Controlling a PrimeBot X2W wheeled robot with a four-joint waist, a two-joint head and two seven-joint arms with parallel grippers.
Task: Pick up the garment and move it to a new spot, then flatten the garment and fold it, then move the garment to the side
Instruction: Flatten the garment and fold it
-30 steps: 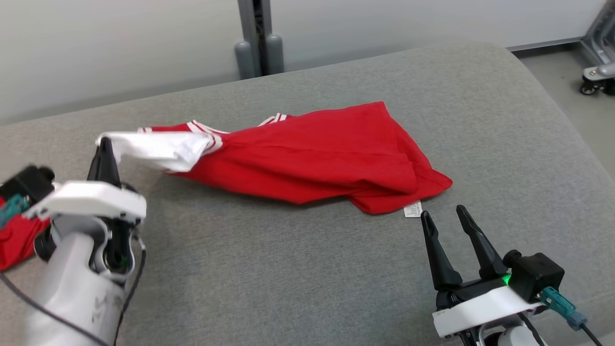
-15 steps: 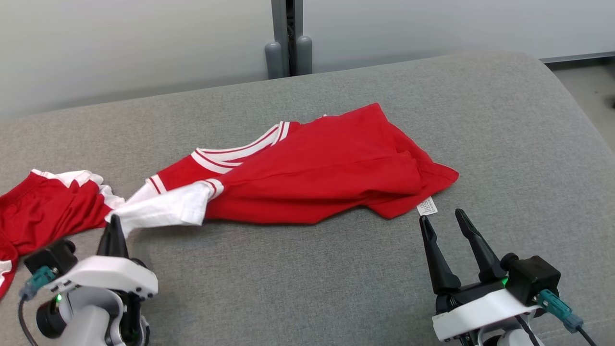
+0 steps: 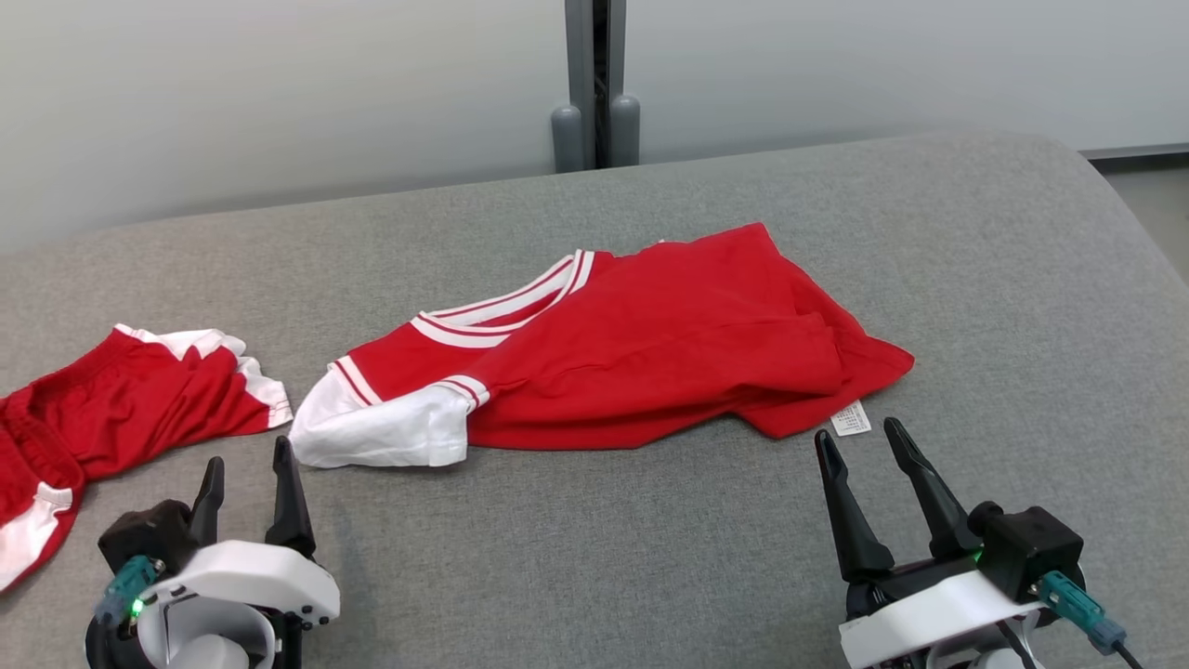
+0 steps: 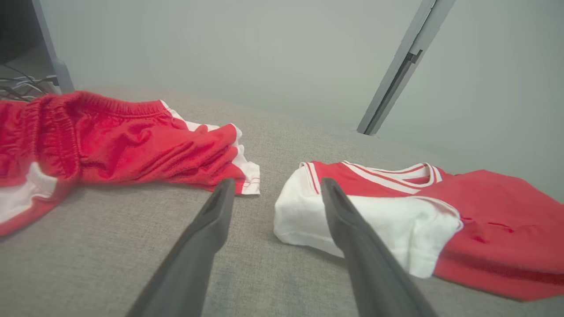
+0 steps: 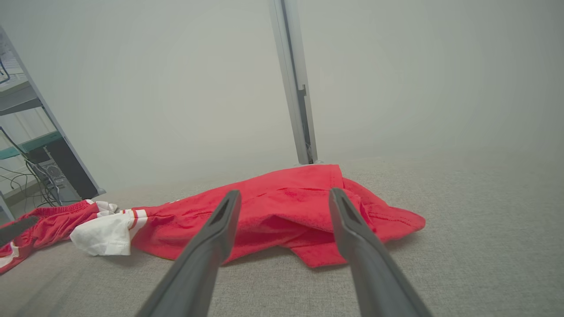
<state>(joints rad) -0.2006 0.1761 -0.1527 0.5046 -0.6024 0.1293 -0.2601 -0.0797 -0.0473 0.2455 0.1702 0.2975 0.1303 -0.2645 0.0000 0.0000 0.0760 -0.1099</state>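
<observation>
While both arms sit low at the near edge of the grey worktop (image 3: 594, 557), we hold the left end effector (image 3: 248, 455) and the right end effector (image 3: 857, 429) parted and empty. Just beyond them the red shirt (image 3: 650, 353) lies crumpled mid-worktop, its white sleeve (image 3: 381, 432) towards our left. Some red shorts (image 3: 139, 400) lie apart at far left, and a grey post (image 3: 594, 84) stands behind.

Clearances and blockers

Lower centre, head view: bare grey cushion (image 3: 576, 567), wide lane between left gripper (image 3: 249, 455) and right gripper (image 3: 857, 429). Red shirt (image 3: 669, 353) sprawls across mid-frame; red shorts (image 3: 121, 400) crowd the left edge. Narrow gap between them. Upper right bare.
</observation>
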